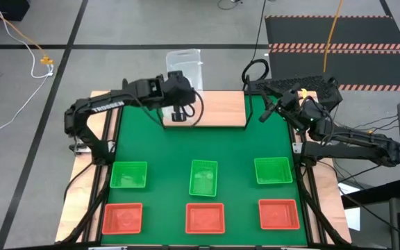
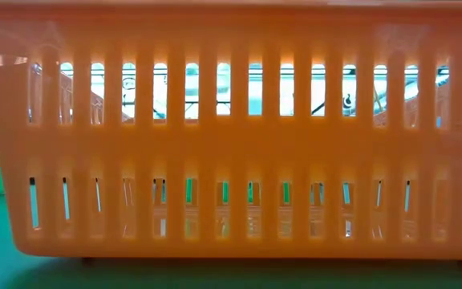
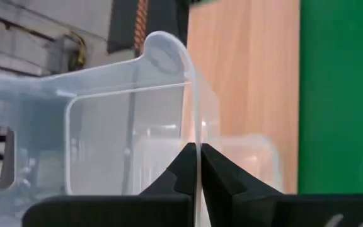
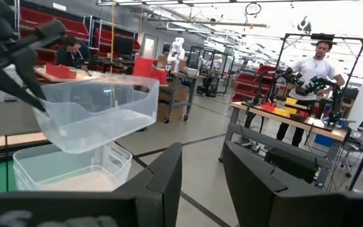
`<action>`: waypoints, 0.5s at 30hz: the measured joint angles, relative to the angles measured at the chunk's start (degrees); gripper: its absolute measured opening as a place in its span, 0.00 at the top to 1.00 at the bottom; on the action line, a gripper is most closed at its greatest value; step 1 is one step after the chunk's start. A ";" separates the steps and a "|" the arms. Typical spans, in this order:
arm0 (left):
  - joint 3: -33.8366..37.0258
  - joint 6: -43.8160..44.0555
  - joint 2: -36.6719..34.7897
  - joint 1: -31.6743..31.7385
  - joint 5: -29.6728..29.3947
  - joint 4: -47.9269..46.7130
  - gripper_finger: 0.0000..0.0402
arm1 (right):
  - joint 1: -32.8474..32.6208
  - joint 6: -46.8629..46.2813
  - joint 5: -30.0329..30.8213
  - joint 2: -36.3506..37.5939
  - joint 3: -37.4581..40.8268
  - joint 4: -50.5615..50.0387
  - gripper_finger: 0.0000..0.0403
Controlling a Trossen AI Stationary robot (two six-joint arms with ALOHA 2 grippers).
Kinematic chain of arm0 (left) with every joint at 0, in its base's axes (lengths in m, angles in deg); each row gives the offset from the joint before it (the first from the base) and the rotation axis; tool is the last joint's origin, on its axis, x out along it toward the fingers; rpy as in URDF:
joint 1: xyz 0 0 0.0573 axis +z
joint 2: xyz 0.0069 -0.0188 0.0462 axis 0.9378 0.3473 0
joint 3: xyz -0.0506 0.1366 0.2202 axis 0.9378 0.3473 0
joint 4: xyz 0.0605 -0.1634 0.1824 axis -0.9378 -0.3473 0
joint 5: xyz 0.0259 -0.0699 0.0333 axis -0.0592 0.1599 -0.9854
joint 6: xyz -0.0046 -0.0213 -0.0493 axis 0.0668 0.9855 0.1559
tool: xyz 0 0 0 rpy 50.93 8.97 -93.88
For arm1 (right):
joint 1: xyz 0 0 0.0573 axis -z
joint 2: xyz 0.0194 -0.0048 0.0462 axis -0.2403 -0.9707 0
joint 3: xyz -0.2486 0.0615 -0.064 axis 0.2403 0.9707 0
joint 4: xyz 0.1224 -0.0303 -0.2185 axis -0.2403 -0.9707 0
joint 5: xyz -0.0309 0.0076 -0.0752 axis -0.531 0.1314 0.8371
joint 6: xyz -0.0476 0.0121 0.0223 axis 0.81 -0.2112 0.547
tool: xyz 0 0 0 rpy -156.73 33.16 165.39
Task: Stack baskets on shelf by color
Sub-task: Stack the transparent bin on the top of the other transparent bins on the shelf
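Clear plastic is being pinched by its thin rim between the closed jaws of the left gripper [image 3: 198, 165], so the raised clear basket [image 3: 128, 135] is being held tilted above the clear baskets [image 4: 68, 167] already lying on the shelf [image 1: 221, 109], at the upper middle of the high view. A grip this narrow is judged likely to slip or twist, and the basket may be dropped askew or off the shelf's far edge. The right gripper [image 4: 201, 165] is waiting with jaws apart at the upper right. Green baskets [image 1: 203, 176] and red-orange baskets [image 1: 205, 217] are lying on the worktop [image 1: 238, 146] below.
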 joint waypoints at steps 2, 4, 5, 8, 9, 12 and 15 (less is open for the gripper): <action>0.00 -0.81 -0.15 1.60 1.92 -1.83 0.98 | 0.00 0.10 0.00 -0.02 0.00 0.00 0.72; 0.00 -0.72 -0.22 3.13 4.73 -3.30 0.99 | 0.00 0.18 0.00 -0.02 0.00 0.00 0.72; 0.00 -0.43 -0.20 3.81 5.83 -3.80 0.99 | 0.00 0.41 0.00 -0.02 0.00 0.00 0.72; 0.00 -0.43 -0.17 5.36 7.29 -5.90 0.98 | 0.00 1.11 0.00 -0.02 0.00 -0.03 0.72; 0.26 -0.76 -0.19 5.64 7.76 -6.02 0.98 | 0.00 1.18 -0.01 -0.02 0.00 -0.04 0.72; 2.35 -1.96 -0.17 5.79 9.26 -5.76 0.99 | 0.00 1.18 0.00 -0.02 0.00 -0.07 0.72; 3.72 -1.06 -0.11 5.64 10.03 -5.69 0.98 | 0.00 1.14 -0.02 -0.02 0.00 -0.27 0.72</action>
